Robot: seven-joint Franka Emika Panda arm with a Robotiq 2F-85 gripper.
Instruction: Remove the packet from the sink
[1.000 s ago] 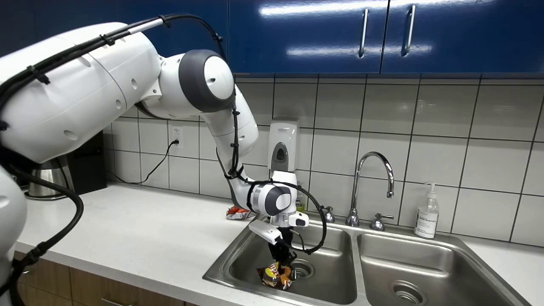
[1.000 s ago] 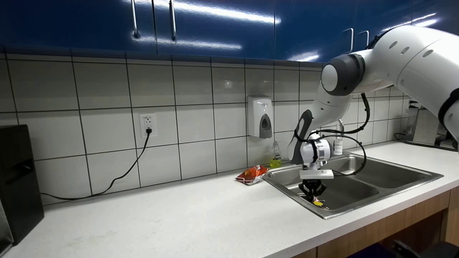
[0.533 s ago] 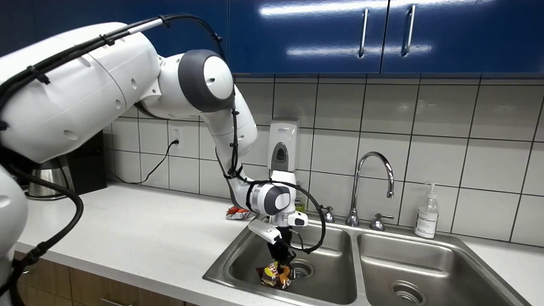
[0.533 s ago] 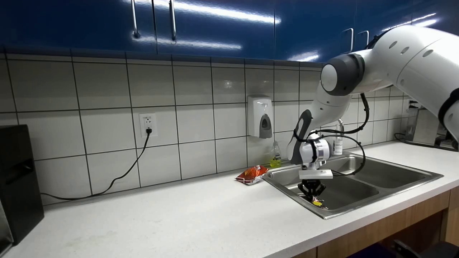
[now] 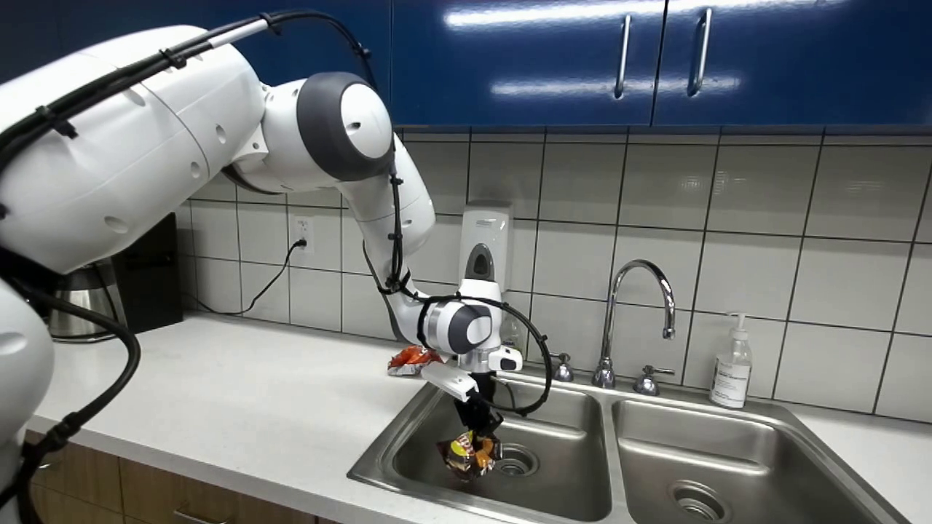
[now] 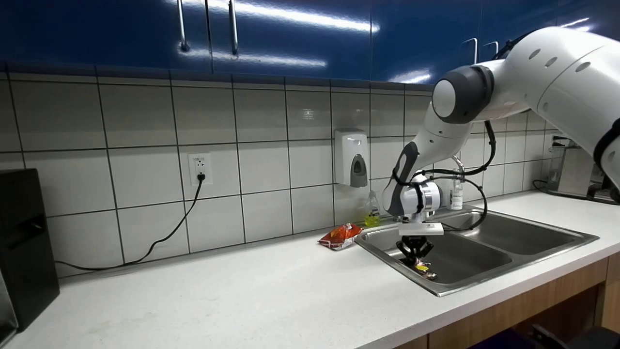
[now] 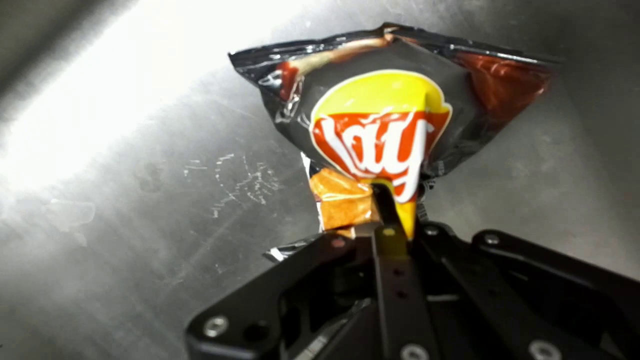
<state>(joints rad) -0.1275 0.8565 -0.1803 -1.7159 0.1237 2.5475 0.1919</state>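
Observation:
The packet (image 5: 459,457) is a crumpled dark Lay's wrapper with yellow, red and orange patches. It also shows in an exterior view (image 6: 422,268), partly hidden behind the gripper. In the wrist view the packet (image 7: 385,120) fills the upper middle, pinched and folded at its lower part. My gripper (image 5: 480,437) points down and is shut on the packet; in the wrist view its fingertips (image 7: 395,205) press the fold. The packet hangs over the near bowl of the steel double sink (image 5: 610,458), beside the drain, seemingly just above the bowl's floor.
A red crumpled bag (image 6: 340,236) lies on the white counter (image 6: 242,295) by the sink's corner. The chrome faucet (image 5: 610,327) and a pump bottle (image 5: 731,371) stand behind the sink. A wall dispenser (image 6: 351,157) and a yellow-liquid bottle (image 6: 372,213) are close behind the arm.
Over the last half second the arm and gripper have risen a little and shifted slightly left in both exterior views, and the packet has moved up with the gripper.

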